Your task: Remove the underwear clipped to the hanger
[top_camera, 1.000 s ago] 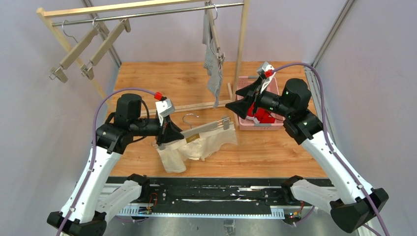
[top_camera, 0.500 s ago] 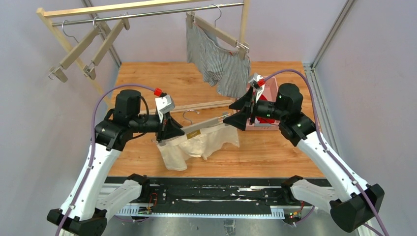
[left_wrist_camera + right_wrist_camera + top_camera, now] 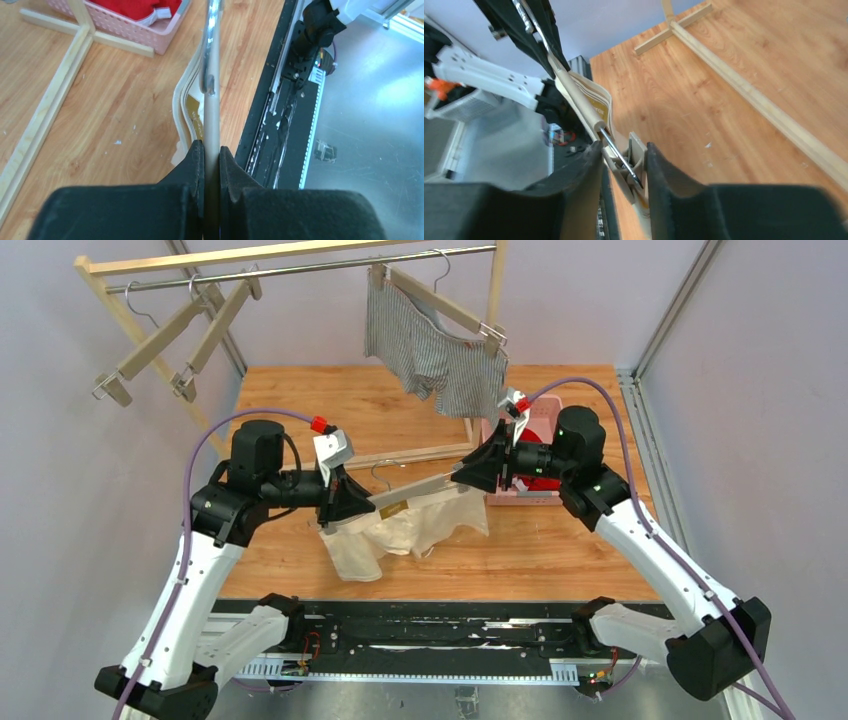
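Note:
The cream underwear [image 3: 410,530] hangs from a wooden hanger [image 3: 420,490] held well above the table. My left gripper [image 3: 345,505] is shut on the hanger's bar [image 3: 212,60] near its left end. My right gripper [image 3: 470,472] is closing around the right-end clip [image 3: 634,160], a finger on each side. The cream waistband [image 3: 179,100] shows under the bar. A striped pair [image 3: 430,350] is clipped to a hanger on the rail. The red pair [image 3: 535,430] lies in the pink basket [image 3: 520,495].
A wooden rack with a metal rail [image 3: 300,265] stands at the back, with two empty hangers [image 3: 160,340] at its left. The rack's base bar [image 3: 420,453] lies on the table behind the held hanger. The table's front edge and a black rail run below the arms.
My right gripper moved down a little at the hanger's right end and began closing onto its clip. The striped pair swung round on the rail. My left gripper kept its hold.

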You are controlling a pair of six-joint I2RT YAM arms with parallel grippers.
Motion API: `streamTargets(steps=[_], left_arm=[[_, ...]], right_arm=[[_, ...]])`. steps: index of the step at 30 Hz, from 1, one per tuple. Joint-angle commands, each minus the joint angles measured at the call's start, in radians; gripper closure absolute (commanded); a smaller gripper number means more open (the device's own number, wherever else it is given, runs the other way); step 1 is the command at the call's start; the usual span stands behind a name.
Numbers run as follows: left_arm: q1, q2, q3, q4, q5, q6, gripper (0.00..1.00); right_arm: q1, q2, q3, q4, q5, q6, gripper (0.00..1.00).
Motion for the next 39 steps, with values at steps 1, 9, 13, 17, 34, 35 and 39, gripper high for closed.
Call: streamTargets(steps=[1,9,13,17,34,35,39], left_arm=[[-0.007,0.002,0.006,0.052,0.02,-0.02,1.0],[-0.007,0.015,0.017,0.121,0.014,-0.066,1.0],[-0.007,0.028,0.039,0.128,-0.006,-0.073,1.0],[-0.008,0.027,0.052,0.174,-0.044,-0.108,1.0],[-0.007,0.074,0.053,0.63,-0.097,-0.396,1.0],[-0.007,0.073,0.046,0.672,-0.087,-0.422,1.0],[-0.007,0.085,0.018,0.868,0.031,-0.565,1.0]], right_arm=[[-0.01,0.012,0.001,0.047,-0.04,0.024,0.88],[-0.01,-0.005,0.013,0.024,-0.013,-0.006,0.79],[-0.01,-0.057,0.032,-0.015,0.104,-0.038,0.41],[-0.01,-0.167,0.005,-0.012,0.312,-0.034,0.39],[0.037,-0.341,-0.228,0.17,0.559,0.181,0.47],[0.058,-0.329,-0.237,0.22,0.544,0.196,0.46],[0.125,-0.235,-0.228,0.396,0.472,0.24,0.45]])
